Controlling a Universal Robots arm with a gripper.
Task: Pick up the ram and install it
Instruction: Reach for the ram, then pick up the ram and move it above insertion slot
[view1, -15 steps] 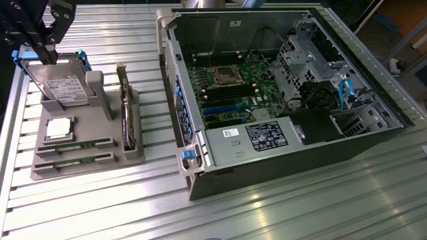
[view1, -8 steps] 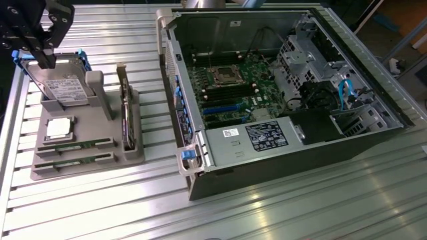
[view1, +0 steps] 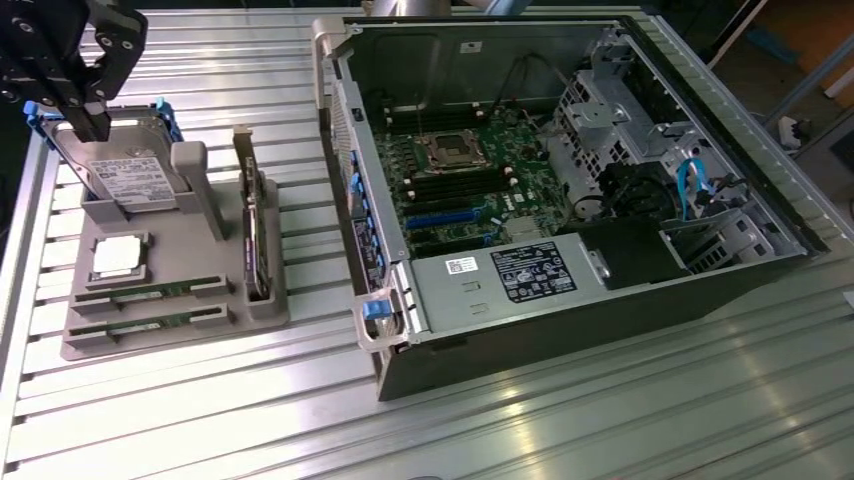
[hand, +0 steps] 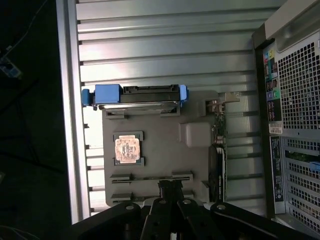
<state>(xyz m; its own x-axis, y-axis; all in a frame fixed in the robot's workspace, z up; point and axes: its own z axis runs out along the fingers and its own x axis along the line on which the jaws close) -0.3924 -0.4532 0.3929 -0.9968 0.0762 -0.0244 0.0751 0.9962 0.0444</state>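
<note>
so the tool (view1: 91, 128) is clenched shut and empty, up over the hard drive (view1: 127, 180) end of the grey holder (view1: 200, 250); both ram sticks (view1: 147, 293) lie at the opposite end, long axis across the holder

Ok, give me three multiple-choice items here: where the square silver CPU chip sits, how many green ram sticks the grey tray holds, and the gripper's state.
1. The square silver CPU chip sits: A inside the open black computer case; B on the grey plastic tray, between the blue-framed hard drive and the long green ram sticks; C on the bare ribbed metal table.
2. Ram sticks in the tray: A one; B two; C four.
3. The black gripper is: A wide open; B shut on a ram stick; C shut, empty.
Answers: B, it lies in a tray recess; B, two lie in neighbouring slots; C, its fingertips meet and both sticks lie in the tray.
</note>
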